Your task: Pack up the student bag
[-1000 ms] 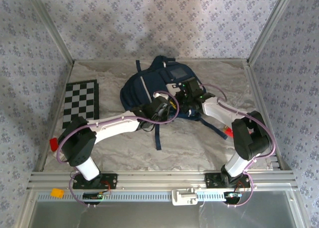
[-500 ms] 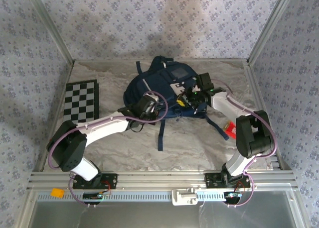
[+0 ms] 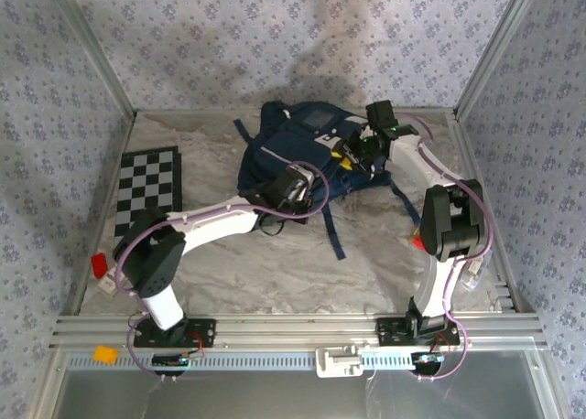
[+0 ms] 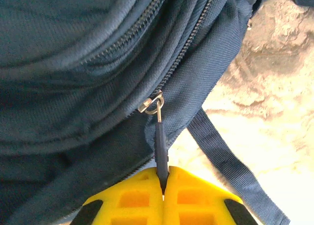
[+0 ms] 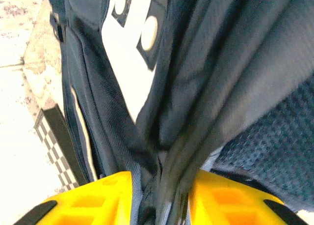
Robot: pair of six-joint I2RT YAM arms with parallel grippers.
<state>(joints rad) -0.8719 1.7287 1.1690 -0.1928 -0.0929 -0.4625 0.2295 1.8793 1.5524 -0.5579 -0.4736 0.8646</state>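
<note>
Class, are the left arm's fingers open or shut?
Shut: the yellow left fingers press together on the backpack's dark zipper pull.

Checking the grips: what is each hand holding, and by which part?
The left hand pinches the student bag by its zipper pull. A fold of bag fabric sits inside the right hand; whether clamped cannot be told.

I see the student bag [image 3: 288, 149] lying at the far middle of the counter [image 3: 275, 273], close to the back wall. It's a big navy backpack, slumped and creased, with white stripes and a white-flapped front pocket facing up. One dark strap [image 3: 331, 229] trails off it toward the near edge. On my left wrist view, a side zipper's metal slider [image 4: 152, 104] carries a dark pull [image 4: 161, 146], drawn out straight.
</note>
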